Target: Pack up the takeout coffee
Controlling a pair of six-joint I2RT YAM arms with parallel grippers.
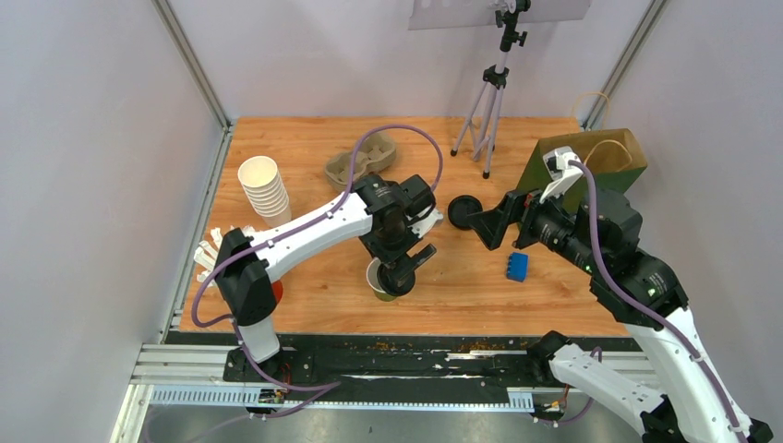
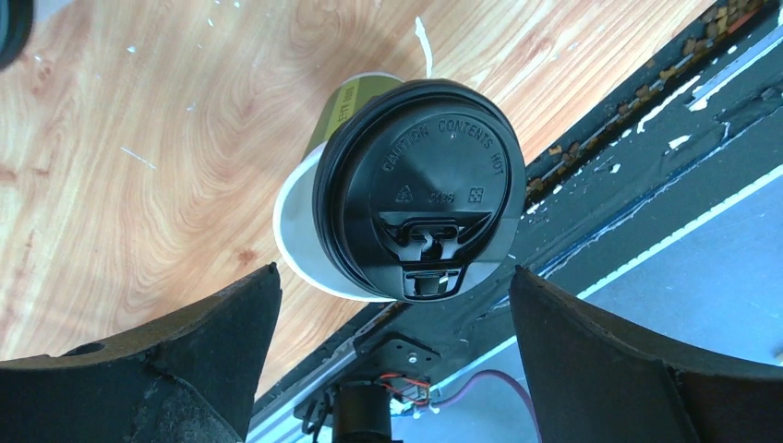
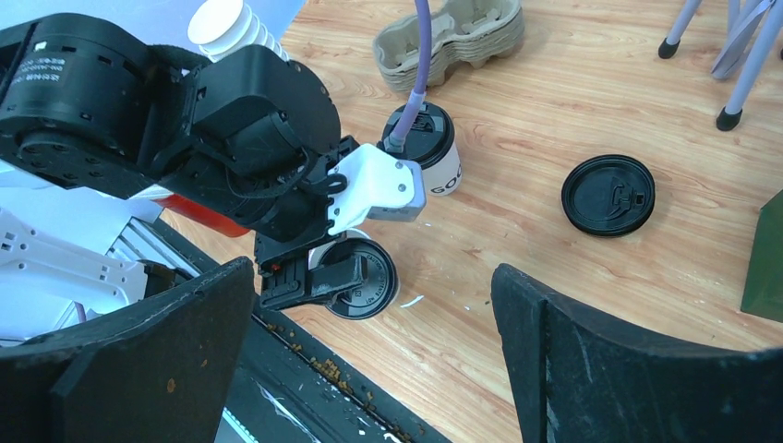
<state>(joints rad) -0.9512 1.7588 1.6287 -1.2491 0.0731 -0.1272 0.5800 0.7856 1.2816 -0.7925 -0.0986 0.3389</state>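
Note:
The olive-green-sided cup (image 2: 351,101) stands near the table's front edge, also in the top view (image 1: 381,283). A black lid (image 2: 420,185) sits askew on it, leaving part of the white rim (image 2: 294,247) bare. My left gripper (image 2: 393,269) is open just above the lid, a finger on either side, holding nothing; it also shows in the top view (image 1: 404,268). The white-sided cup (image 3: 429,152) with its black lid stands behind the left wrist. My right gripper (image 3: 371,268) is open and empty, raised to the right (image 1: 482,229).
A loose black lid (image 1: 464,211) lies mid-table. A cardboard cup carrier (image 1: 360,164) sits at the back, a paper bag (image 1: 591,161) at the right. A stack of lidless white cups (image 1: 265,189), a red cup (image 3: 198,208), a blue block (image 1: 517,267) and a tripod (image 1: 489,101) are also there.

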